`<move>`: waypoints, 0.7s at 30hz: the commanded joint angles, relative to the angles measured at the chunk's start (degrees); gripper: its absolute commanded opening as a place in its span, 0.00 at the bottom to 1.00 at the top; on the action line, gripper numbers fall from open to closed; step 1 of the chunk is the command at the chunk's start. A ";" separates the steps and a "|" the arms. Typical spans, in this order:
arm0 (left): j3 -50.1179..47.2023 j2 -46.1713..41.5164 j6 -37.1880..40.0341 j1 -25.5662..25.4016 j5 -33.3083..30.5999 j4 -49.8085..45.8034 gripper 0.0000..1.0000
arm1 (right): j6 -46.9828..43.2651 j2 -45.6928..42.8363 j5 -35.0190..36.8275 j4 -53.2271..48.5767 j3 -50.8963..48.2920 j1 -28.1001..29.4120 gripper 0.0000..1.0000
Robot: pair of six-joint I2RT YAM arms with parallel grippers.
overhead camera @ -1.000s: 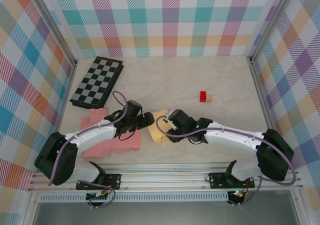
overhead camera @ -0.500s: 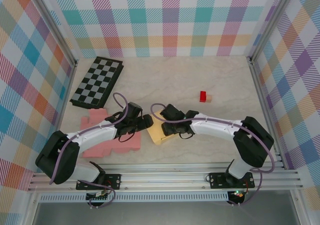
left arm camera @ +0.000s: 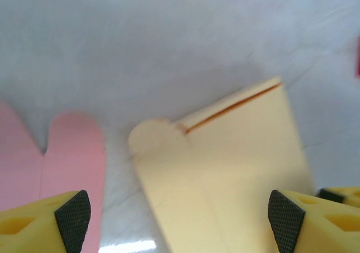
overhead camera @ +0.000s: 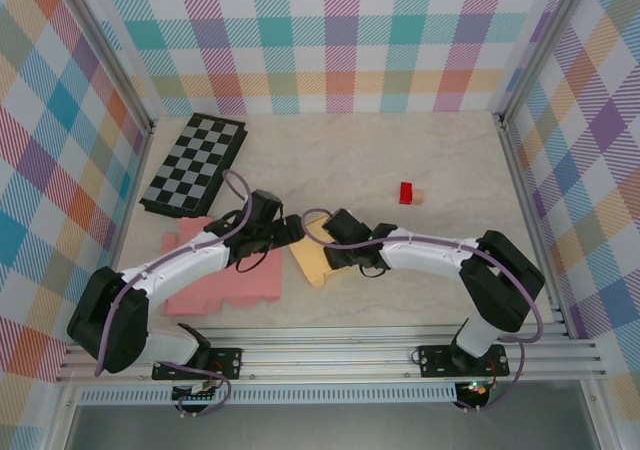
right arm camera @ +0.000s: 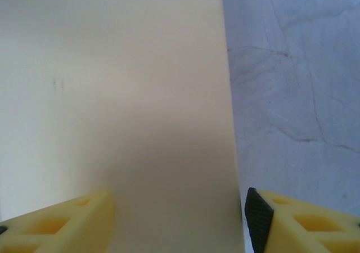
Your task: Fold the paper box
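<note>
The pale marbled tabletop [overhead camera: 420,170] carries the flat pale-yellow card paper box [overhead camera: 312,260] at front centre, between both arms. It looks light, thin and springy at its creases, likely to slide, so a panel edge is the best place to pinch it. The left gripper [left arm camera: 177,222] hangs open before the box's rounded tab [left arm camera: 152,138]. The right gripper [right arm camera: 179,213] stands parted over a panel.

No writing, label or number is readable on the paper box [overhead camera: 311,263] or elsewhere.
</note>
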 commanded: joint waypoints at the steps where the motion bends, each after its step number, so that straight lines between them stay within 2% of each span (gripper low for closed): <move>1: 4.29 3.14 4.31 1.97 2.58 -1.07 0.83 | -14.13 -1.43 -4.69 2.38 -4.55 -4.40 0.65; 4: 6.66 7.14 5.72 2.81 5.98 2.88 0.82 | -18.34 -2.74 -13.89 3.42 -3.87 -9.71 0.65; 6: 9.63 10.79 8.94 2.82 8.98 3.76 0.81 | -19.80 -2.43 -16.43 3.26 -2.41 -11.85 0.65; 11: 15.12 18.58 15.16 2.98 11.62 3.68 0.78 | -20.96 0.45 -17.49 1.78 1.37 -14.45 0.64; 16: 13.47 23.02 12.49 2.81 16.22 9.24 0.77 | -21.54 1.46 -19.13 2.87 2.86 -17.10 0.64; 21: 14.04 27.10 11.09 1.56 15.48 8.66 0.74 | -19.38 2.25 -16.35 -0.43 6.90 -18.10 0.64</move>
